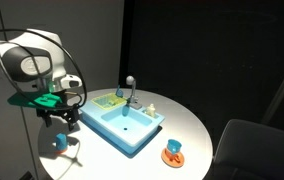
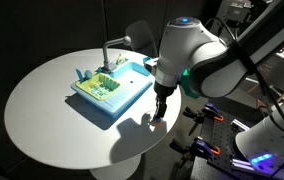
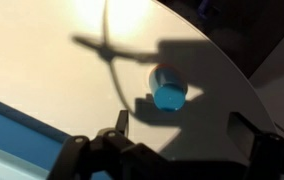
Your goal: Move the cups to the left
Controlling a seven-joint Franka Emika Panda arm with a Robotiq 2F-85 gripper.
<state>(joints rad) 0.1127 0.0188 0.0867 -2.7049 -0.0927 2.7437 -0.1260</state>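
A small light-blue cup (image 3: 168, 92) stands on the white round table, just beyond my open jaws (image 3: 182, 128) in the wrist view; nothing is held. In an exterior view the gripper (image 1: 60, 120) hangs just above this cup (image 1: 60, 143) near the table's edge. In an exterior view the gripper (image 2: 160, 112) points straight down beside the sink, and the cup under it is hard to make out. Another light-blue cup (image 1: 176, 148) sits on a flat orange saucer (image 1: 172, 157) at the opposite side of the table.
A big light-blue toy sink (image 1: 122, 126) with a grey tap (image 1: 130, 88) and a green rack fills the table's middle; it also shows in an exterior view (image 2: 112, 90). The table edge (image 3: 244, 80) runs close past the cup. A dark chair (image 1: 252, 145) stands nearby.
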